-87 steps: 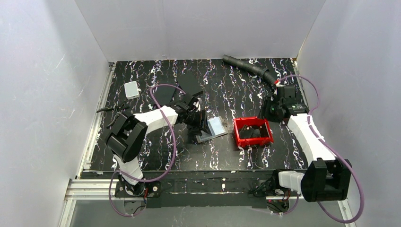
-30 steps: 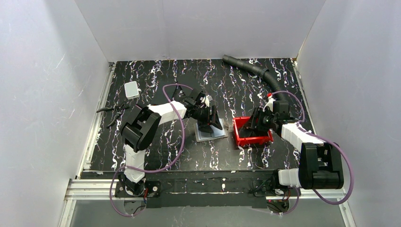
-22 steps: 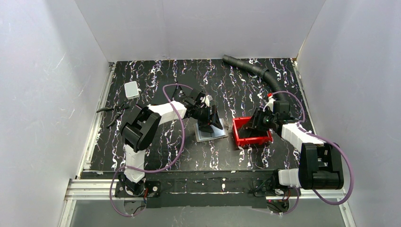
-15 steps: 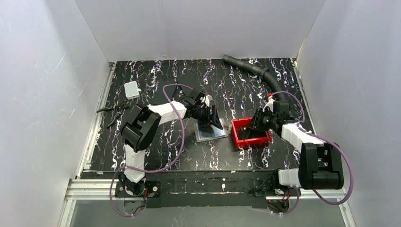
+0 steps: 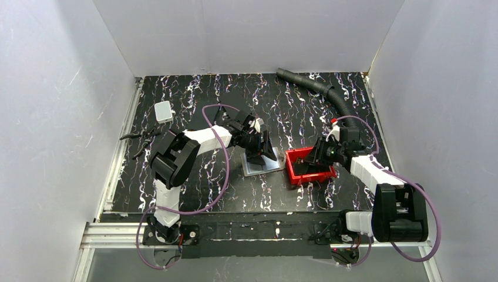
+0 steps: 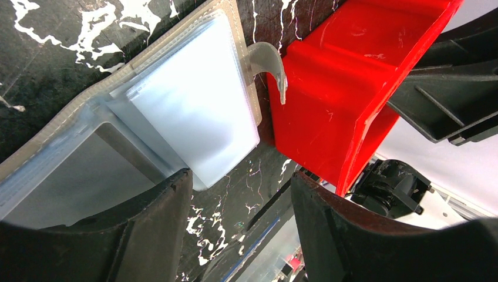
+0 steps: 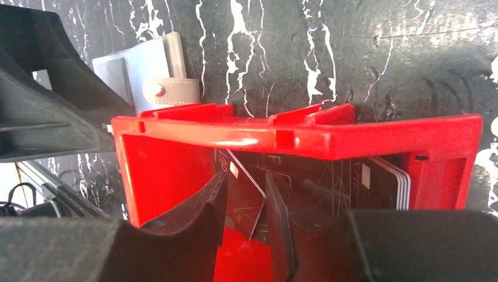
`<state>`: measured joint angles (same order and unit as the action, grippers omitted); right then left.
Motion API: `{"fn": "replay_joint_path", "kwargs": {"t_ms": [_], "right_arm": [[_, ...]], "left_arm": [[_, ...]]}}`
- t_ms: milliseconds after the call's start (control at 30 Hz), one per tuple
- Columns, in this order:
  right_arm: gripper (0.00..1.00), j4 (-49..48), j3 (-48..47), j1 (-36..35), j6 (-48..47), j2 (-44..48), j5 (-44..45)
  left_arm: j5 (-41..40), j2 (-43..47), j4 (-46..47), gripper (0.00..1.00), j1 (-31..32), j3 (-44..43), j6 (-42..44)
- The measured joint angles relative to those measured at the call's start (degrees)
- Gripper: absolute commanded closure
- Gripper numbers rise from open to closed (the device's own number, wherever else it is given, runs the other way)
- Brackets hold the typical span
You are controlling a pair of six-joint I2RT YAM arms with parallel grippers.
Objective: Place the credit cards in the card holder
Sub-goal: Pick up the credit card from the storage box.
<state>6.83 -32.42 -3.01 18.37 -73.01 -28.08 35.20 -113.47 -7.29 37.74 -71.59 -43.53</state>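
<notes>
red tray (image 7: 293,138); right claw (image 7: 245,226) narrow, credit card (image 7: 244,197) between fingers (image 7: 194,229); left claw (image 6: 241,191) wide

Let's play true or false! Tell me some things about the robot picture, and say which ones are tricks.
1. The card holder lies open. True.
2. The red tray is empty. False: dark credit cards are inside it.
3. The right fingers reach into the red tray. True.
4. The left fingers are squeezed shut. False: they are apart, over the card holder.
5. The white box sits in the red tray. False: it sits far off on the left side.
</notes>
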Motion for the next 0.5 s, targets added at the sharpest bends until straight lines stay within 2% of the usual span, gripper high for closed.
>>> {"fn": "replay_joint_path", "kwargs": {"t_ms": [300,400,467,500], "right_arm": [[0.73,0.7,0.0,0.0,1.2,1.1,-2.1],[0.84,-0.5,0.1,0.0,2.1,0.8,-3.2],[0.97,-1.5,0.3,0.0,2.7,0.3,-3.7],[0.99,-1.6,0.3,0.0,3.0,0.2,-3.8]], "left_arm": [[0.1,0.0,0.0,0.39,0.0,0.0,-0.2],[0.4,0.0,0.0,0.39,0.0,0.0,-0.4],[0.5,0.0,0.0,0.39,0.0,0.0,-0.5],[0.6,0.0,-0.1,0.39,0.0,0.0,-0.4]]}}
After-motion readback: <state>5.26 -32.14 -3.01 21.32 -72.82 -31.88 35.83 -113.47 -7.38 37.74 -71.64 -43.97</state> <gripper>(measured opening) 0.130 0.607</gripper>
